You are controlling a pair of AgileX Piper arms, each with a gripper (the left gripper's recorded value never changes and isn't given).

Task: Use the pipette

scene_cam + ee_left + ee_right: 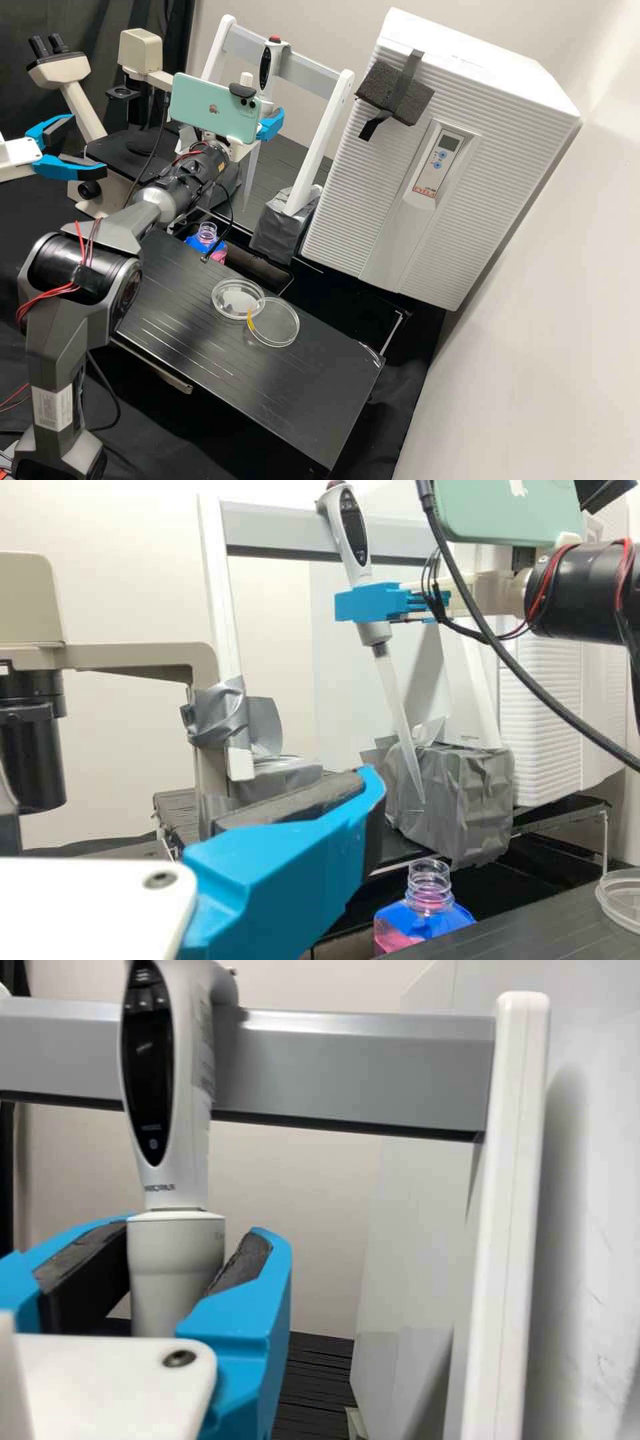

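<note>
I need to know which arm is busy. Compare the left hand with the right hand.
The left hand is open and holds nothing; the right hand is closed on the pipette. The left hand sits low beside the microscope; the right hand is up at the white stand. Both are white with two bright blue fingers.

A plain off-white wall point(553, 300) closes the right side and carries on behind the far end. A black cloth point(93, 17) hangs at the far left. On the black bench point(167, 440), at the far right, stands a tall white ribbed cabinet point(480, 127) with a small control panel point(435, 163) and a black foam block point(395, 93) strapped near its top. A beige microscope point(67, 80) stands at the far left.
</note>
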